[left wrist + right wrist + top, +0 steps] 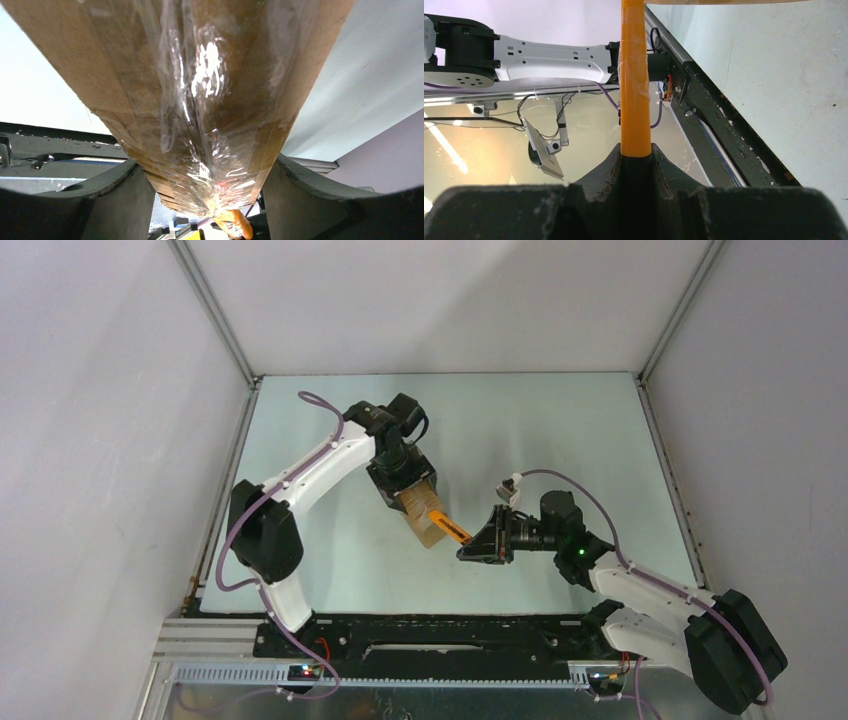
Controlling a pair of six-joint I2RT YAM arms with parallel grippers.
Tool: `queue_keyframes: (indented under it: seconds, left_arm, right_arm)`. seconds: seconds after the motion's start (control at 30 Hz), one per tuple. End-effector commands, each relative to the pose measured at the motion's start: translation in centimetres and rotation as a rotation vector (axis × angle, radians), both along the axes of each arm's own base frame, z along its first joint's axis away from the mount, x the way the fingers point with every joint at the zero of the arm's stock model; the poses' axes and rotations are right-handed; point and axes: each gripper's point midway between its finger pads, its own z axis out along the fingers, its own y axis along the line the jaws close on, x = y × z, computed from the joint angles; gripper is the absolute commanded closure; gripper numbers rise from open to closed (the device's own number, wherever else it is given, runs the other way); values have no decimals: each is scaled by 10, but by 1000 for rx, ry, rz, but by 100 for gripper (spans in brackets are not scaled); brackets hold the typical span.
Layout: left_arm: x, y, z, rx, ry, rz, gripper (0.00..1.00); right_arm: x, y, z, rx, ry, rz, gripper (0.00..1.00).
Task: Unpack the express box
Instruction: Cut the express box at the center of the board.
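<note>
The express box (425, 512) looks not yet opened.
The left gripper (408, 490) clamps it; the right gripper (480, 543) pinches the utility knife (452, 528), tip at its tape.

Looking like a robotics lab, a closed test cell. White panel walls (100, 440) are boxing in the pale-green table (560, 420) at 9, 12 & 3 o'clock, w/ alu. frame struts (215, 315) running up the corners. At 6 o'clock a black rail (430, 635) is carrying two white robot arms (320, 465), purple cables (318, 399) looping along them; slotted alu. extrusion (205, 640) is sitting at 7.
</note>
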Motion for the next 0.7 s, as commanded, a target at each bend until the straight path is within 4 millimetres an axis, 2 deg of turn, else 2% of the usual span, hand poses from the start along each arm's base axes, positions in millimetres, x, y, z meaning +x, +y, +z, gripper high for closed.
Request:
queue_keyframes:
  seconds: [0.0,0.17,0.33,0.5,0.67]
  left_arm:
    - [-28,2,-29,53,138,-22,36]
    - [-27,4,-27,64,129,-21,36]
    - [-23,6,-25,68,108,-30,31]
    - [-11,3,-10,49,39,-51,15]
    - [12,-2,26,9,-98,-92,1]
  right_arm:
    - [25,3,15,-6,-77,-93,100]
    - [22,0,14,-17,-79,-86,100]
    - [15,-12,15,-37,-93,-82,100]
    - [5,-31,21,-50,-114,-85,100]
    - [-4,-36,31,-22,-136,-65,100]
